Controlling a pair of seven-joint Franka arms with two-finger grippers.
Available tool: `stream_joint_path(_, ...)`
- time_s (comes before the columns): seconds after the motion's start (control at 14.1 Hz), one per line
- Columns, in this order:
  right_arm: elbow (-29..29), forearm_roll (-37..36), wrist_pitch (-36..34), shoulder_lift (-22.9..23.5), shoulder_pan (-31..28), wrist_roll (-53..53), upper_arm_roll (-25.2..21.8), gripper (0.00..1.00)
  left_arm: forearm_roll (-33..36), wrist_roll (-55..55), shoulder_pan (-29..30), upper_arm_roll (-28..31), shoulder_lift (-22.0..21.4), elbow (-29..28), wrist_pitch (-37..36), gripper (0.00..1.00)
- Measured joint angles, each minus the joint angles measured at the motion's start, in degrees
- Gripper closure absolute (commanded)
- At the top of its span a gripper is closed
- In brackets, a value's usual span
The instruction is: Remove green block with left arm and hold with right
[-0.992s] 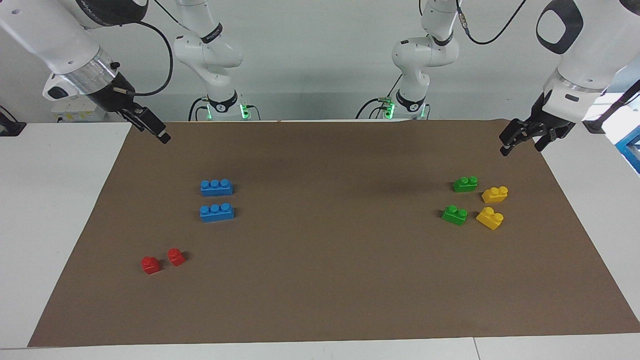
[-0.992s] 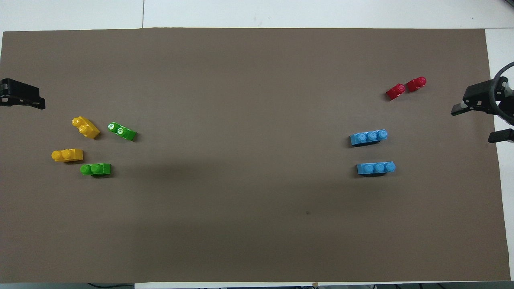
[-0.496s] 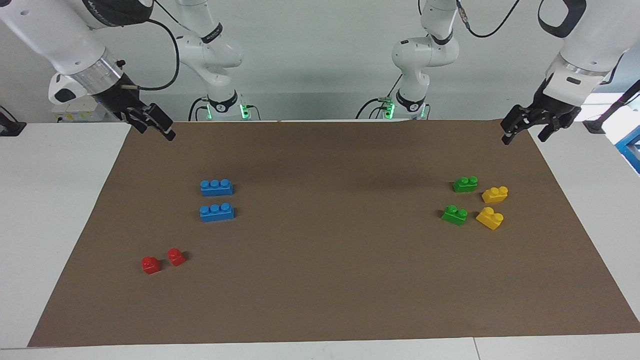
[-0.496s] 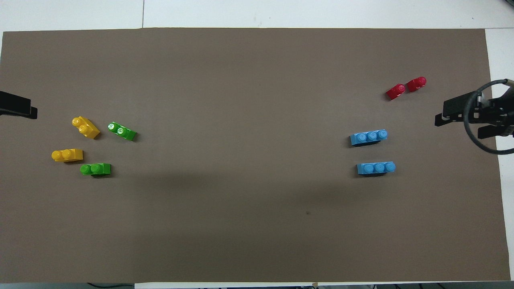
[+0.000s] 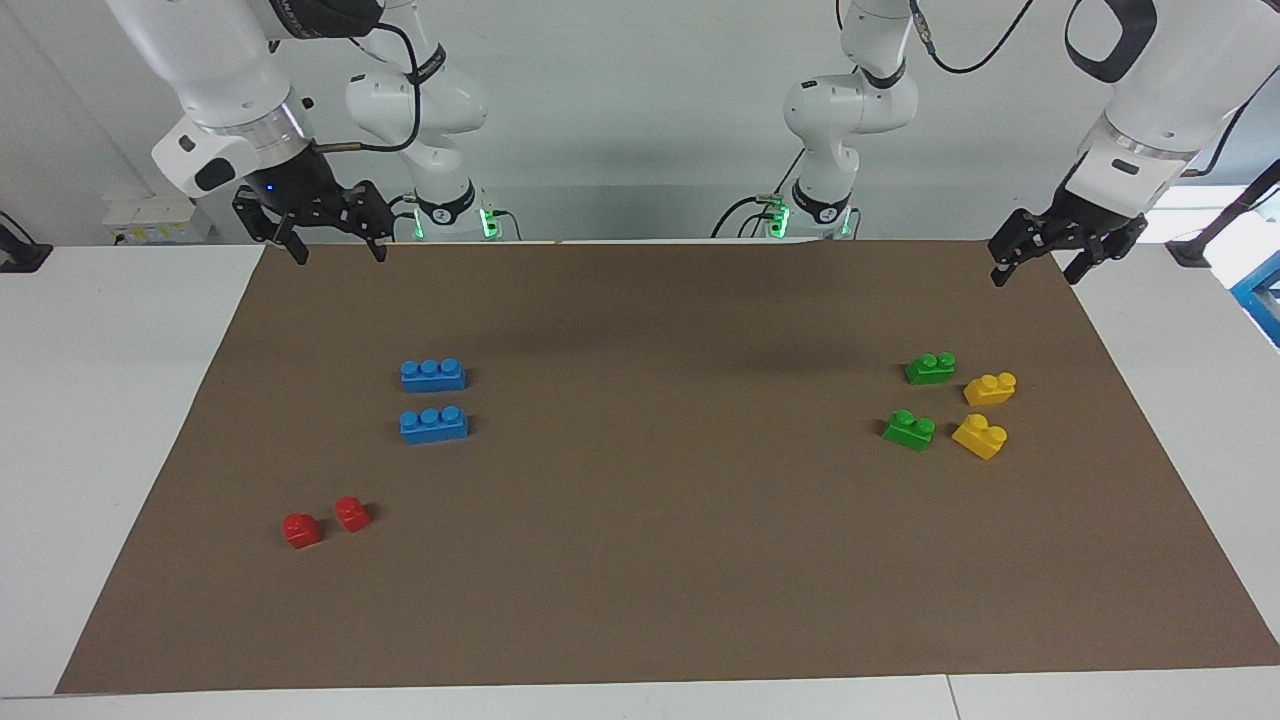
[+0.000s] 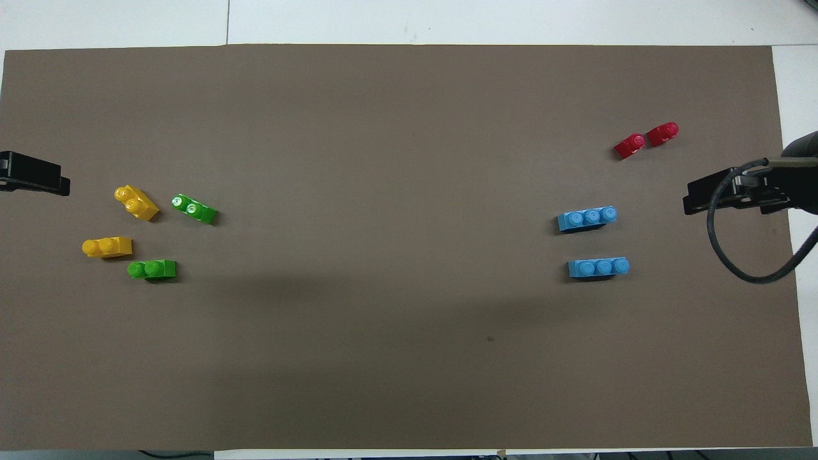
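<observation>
Left hand [image 5: 1033, 264] hangs in the air over the brown mat's [image 5: 660, 560] edge at the left arm's end of the bench [image 5: 60, 400], its fingers apart and holding nothing; in the overhead view only its black tip [image 6: 35, 174] shows at the frame's edge; right hand [image 5: 335, 238] hangs over the mat's side edge at the right arm's end, fingers also spread wide and empty, a black cable [image 6: 735, 255] looping beside it in the overhead view.

Two green blocks lie on the mat toward the left arm's end; the nearer green block [image 5: 930, 368] sits closer to the robots, studs up, with the left hand above and well apart from it; the farther green block [image 5: 909, 430] lies just beside it, farther from the robots; neither is touched by a hand; in the overhead view they show as [image 6: 152, 269] and [image 6: 194, 209].

Two yellow blocks [image 5: 990, 388] [image 5: 980, 436] lie beside the green pair, closer to the mat's edge at the left arm's end; two blue blocks [image 5: 433, 375] [image 5: 434, 425], each with three studs, lie parallel toward the right arm's end; two small red blocks [image 5: 301, 530] [image 5: 352, 514] sit side by side farther from the robots than the blue ones; no container is visible, and every block rests directly on the mat.
</observation>
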Motion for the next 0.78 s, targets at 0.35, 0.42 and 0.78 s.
stream_joint_path(0.35, -0.2, -0.02, 1.3, 0.0, 0.0, -1.15, 0.0, 0.0, 0.0, -0.16, 0.0, 0.02, -0.43, -0.43, 0.09, 0.0)
stream_joint_path(0.42, -0.21, -0.05, 1.34, 0.03, 0.0, -1.15, 0.0, 0.0, 0.0, -0.19, 0.0, 0.02, -0.43, -0.44, 0.1, 0.0)
stream_joint_path(0.78, -0.22, -1.07, 1.36, 0.26, -0.08, -1.15, -0.01, 0.0, 0.0, -0.27, 0.0, 0.06, -0.43, -0.46, 0.11, 0.0)
